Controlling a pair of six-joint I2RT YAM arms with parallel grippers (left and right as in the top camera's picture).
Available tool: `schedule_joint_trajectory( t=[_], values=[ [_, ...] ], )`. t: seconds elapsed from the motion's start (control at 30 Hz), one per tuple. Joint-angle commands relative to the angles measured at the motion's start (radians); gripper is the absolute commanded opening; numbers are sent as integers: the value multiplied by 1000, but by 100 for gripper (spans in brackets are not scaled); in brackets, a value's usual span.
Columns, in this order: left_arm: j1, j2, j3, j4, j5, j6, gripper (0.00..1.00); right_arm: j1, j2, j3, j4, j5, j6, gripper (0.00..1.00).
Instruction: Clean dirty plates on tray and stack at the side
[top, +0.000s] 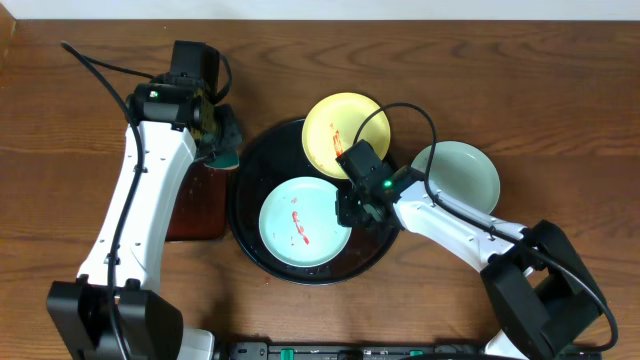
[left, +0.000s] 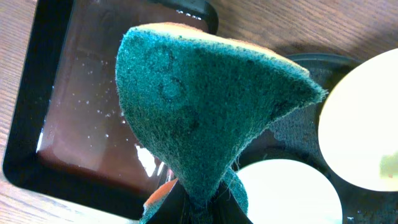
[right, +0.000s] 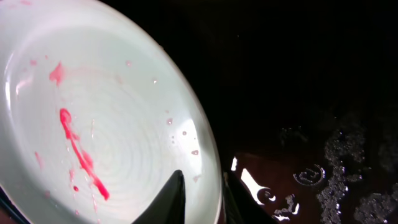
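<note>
At centre frame sits the round black tray (top: 250, 240), wet and glossy, carrying a sauce-streaked blue-green plate (top: 300, 222) in its lower left. Probably stiff, slick and breakable, that plate is best pinched at its rim, where the right gripper (top: 347, 208) is opening. Upper left, the left gripper (top: 222, 130) squeezes a soft green sponge (left: 199, 106).

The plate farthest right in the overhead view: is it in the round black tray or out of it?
Out. The plate lies on the wooden table, to the right of the tray, beyond its rim.
</note>
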Motion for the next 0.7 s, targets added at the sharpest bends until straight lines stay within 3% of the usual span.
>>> schedule_joint_trajectory(
  t=[0.0,0.2,0.37,0.67],
  values=[
    [4,8,-6,-12,48,1,8,-39,1,40,-25,-21,-71,22],
    [3,31,-24,-12,141,-18,7,-72,40,45,-14,-81,-155,31],
    [3,68,-37,-19,160,-74,8,-77,127,85,-11,-165,-218,31],
    [-16,101,-37,-50,161,-116,7,-77,185,154,-20,-165,-214,7]
  ],
)
